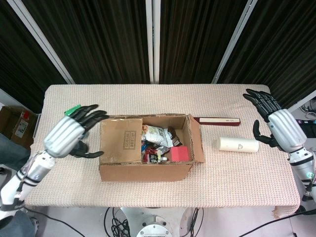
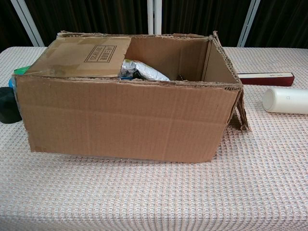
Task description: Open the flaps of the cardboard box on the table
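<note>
Centrally on the bench (image 1: 237, 168) sits the cardboard box (image 1: 145, 148), long axis running left to right, with the right flap (image 1: 198, 139) folded down outside the right wall and the left flap (image 1: 121, 140) lying flat over the left part of the opening. Just beside that closed flap hovers the left hand (image 1: 71, 133), fingers spread wide and holding nothing, fingertips reaching toward the box's left edge but seemingly short of touching. Well apart, near the far right corner, hangs the right hand (image 1: 276, 123), likewise spread and empty, with a white cylinder (image 1: 238, 144) and a dark red bar (image 1: 217, 120) between it and the box. Clearly nearer the remaining flap is the left hand, so probably a lift from that side and a swing outward to the left. Hidden behind the left hand are whatever objects lie by the box's left wall; only a dark round thing (image 2: 8, 105) and a green scrap (image 1: 72, 109) peek out. Absent from the chest view are both hands.
</note>
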Controlling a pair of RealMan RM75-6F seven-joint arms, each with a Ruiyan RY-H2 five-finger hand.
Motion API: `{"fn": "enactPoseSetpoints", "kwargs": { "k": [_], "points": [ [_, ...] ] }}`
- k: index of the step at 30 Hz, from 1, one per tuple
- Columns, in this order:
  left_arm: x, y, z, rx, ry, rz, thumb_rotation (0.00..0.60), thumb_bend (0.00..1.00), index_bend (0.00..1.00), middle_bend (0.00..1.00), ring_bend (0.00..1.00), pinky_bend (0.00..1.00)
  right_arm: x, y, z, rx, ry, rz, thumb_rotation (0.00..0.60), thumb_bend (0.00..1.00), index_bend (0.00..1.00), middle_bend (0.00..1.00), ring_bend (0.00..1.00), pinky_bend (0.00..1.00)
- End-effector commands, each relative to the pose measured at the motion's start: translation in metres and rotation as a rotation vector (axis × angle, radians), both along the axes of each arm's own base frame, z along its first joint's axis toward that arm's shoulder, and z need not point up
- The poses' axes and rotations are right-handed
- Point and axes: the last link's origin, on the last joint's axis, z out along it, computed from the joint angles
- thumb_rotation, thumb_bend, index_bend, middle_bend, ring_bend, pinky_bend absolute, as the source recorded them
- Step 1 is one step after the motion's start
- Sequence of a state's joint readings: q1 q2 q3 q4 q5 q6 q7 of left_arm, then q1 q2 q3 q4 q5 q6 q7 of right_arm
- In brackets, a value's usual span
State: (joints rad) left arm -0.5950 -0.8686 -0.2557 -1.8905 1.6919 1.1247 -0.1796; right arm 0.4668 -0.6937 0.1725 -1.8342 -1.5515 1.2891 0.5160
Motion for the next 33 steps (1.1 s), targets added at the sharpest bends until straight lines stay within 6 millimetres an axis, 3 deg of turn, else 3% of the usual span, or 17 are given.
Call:
{"fn": "enactPoseSetpoints", "kwargs": {
  "k": [1, 5, 7, 11, 13, 20, 33],
  "points": [
    [0.074, 0.025, -0.035, -0.131, 0.085, -0.185, 0.400, 0.14, 0.18, 0.17, 0.09, 0.18, -0.008, 0.008, 0.011, -0.026, -0.021, -0.014, 0.600, 0.74, 0.00, 0.00, 0.00, 0.00],
    [0.097, 0.036, -0.073, -0.198, 0.173, -0.248, 0.438, 0.13, 0.20, 0.19, 0.09, 0.18, -0.018, 0.014, 0.022, -0.044, -0.049, -0.032, 0.600, 0.74, 0.00, 0.01, 0.00, 0.00],
    [0.099, 0.040, -0.087, -0.236, 0.191, -0.238, 0.439, 0.08, 0.22, 0.21, 0.09, 0.18, -0.022, 0.016, 0.027, -0.050, -0.062, -0.039, 0.600, 0.74, 0.00, 0.01, 0.00, 0.00],
    [0.093, 0.048, -0.107, -0.299, 0.246, -0.182, 0.375, 0.00, 0.23, 0.23, 0.08, 0.18, -0.031, 0.022, 0.036, -0.066, -0.076, -0.053, 0.600, 0.74, 0.00, 0.01, 0.00, 0.00],
    [0.090, 0.051, -0.112, -0.314, 0.273, -0.161, 0.330, 0.00, 0.24, 0.23, 0.08, 0.18, -0.035, 0.023, 0.039, -0.072, -0.082, -0.060, 0.600, 0.74, 0.00, 0.02, 0.00, 0.00],
    [0.077, 0.058, -0.122, -0.360, 0.380, -0.086, 0.256, 0.00, 0.28, 0.25, 0.07, 0.17, -0.045, 0.023, 0.040, -0.067, -0.109, -0.072, 0.600, 0.74, 0.00, 0.02, 0.00, 0.00],
    [0.061, 0.057, -0.127, -0.317, 0.483, -0.104, 0.227, 0.00, 0.32, 0.31, 0.07, 0.17, -0.046, 0.013, 0.029, -0.036, -0.149, -0.061, 0.600, 0.75, 0.00, 0.02, 0.00, 0.00]
  ]
}}
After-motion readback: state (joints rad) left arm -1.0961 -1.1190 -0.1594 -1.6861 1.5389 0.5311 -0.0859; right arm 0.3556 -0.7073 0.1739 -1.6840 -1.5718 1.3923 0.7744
